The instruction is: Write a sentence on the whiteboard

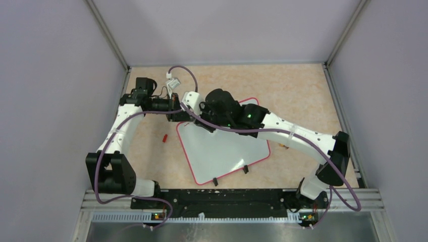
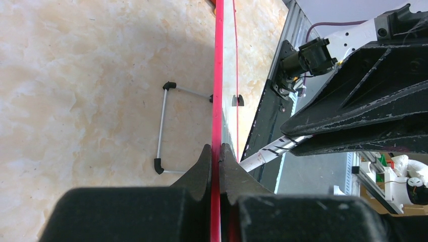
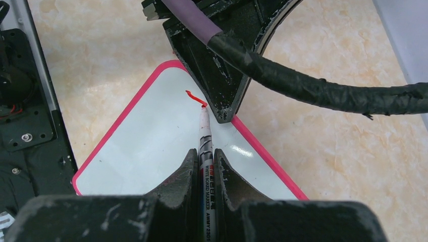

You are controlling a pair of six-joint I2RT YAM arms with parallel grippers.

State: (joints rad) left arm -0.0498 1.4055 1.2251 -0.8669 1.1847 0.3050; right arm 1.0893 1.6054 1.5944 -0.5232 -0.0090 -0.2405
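The whiteboard [image 1: 222, 151], white with a red-pink frame and silver wire legs, lies tilted on the table. My left gripper [image 1: 177, 115] is shut on its far left edge; the left wrist view shows the red frame [image 2: 218, 75] edge-on between the jaws [image 2: 215, 151]. My right gripper [image 3: 205, 154] is shut on a white marker [image 3: 206, 146], its red tip touching the board [image 3: 151, 136] near the far corner. Of the sentence only one short red stroke [image 3: 194, 97] shows. In the top view that corner shows beside the grippers.
A small red marker cap [image 1: 164, 137] lies on the table left of the board. A wire leg [image 2: 161, 128] sticks out under the board. The left gripper's finger [image 3: 217, 85] and a cable [image 3: 303, 85] hang just beyond the marker tip. Enclosure walls surround the table.
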